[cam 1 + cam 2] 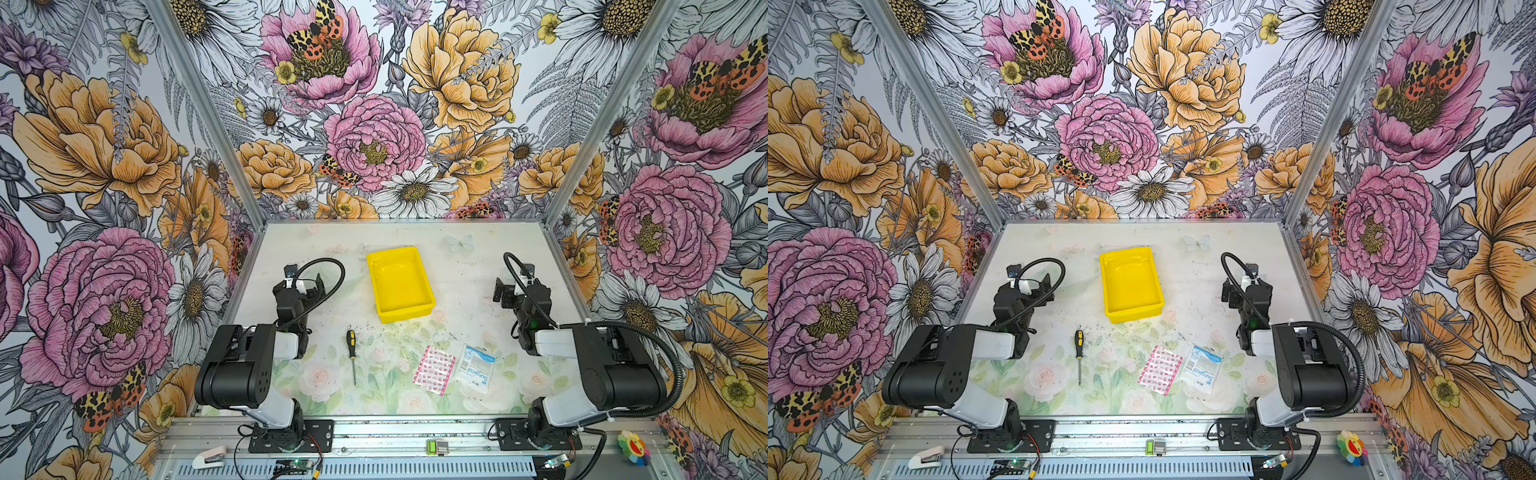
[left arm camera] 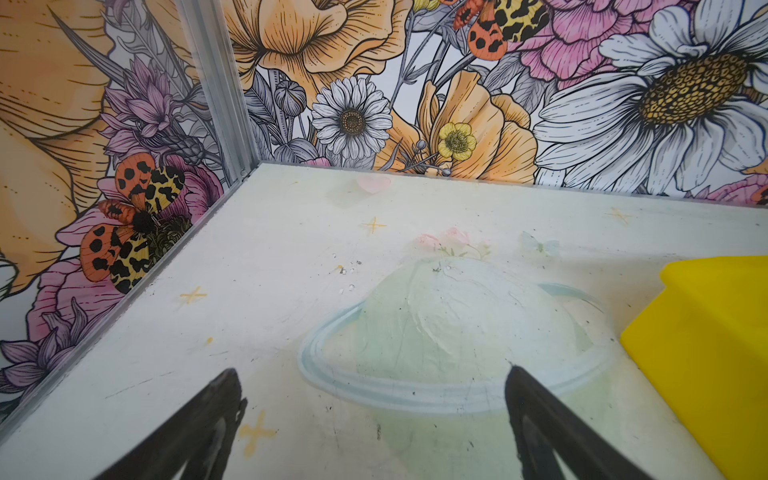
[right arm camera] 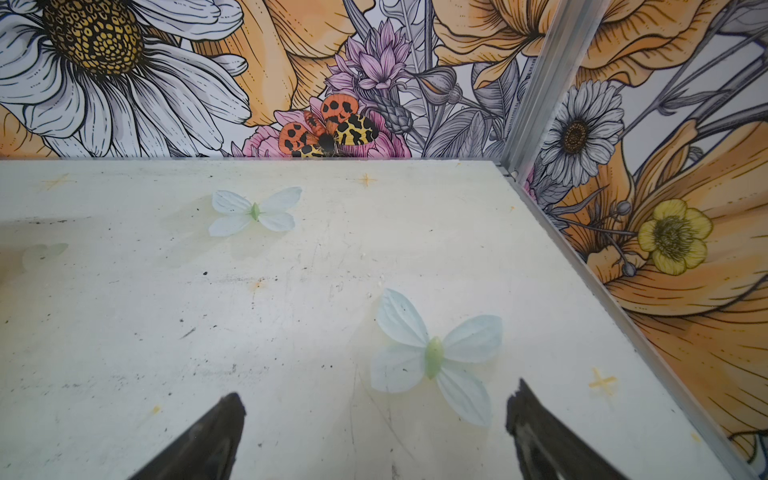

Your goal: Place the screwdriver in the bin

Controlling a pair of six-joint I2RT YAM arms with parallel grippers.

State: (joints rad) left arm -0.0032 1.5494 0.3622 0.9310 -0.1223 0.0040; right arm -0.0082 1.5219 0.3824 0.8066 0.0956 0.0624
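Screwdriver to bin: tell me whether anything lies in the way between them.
Nothing visible does. In both top views only bare table separates the screwdriver from the near wall of the bin. The pink patterned packet and the surgical packet lie off to the right of that line, touching neither.

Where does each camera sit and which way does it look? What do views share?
Top views: high above the front edge, looking down toward the back wall; left arm, right arm, screwdriver, bin show.
Left wrist: low over the table, facing the back left corner; open left gripper, bin's corner.
Right wrist: facing the back right corner; open right gripper, printed butterfly.
Shared: the bin appears in both top views and the left wrist view.
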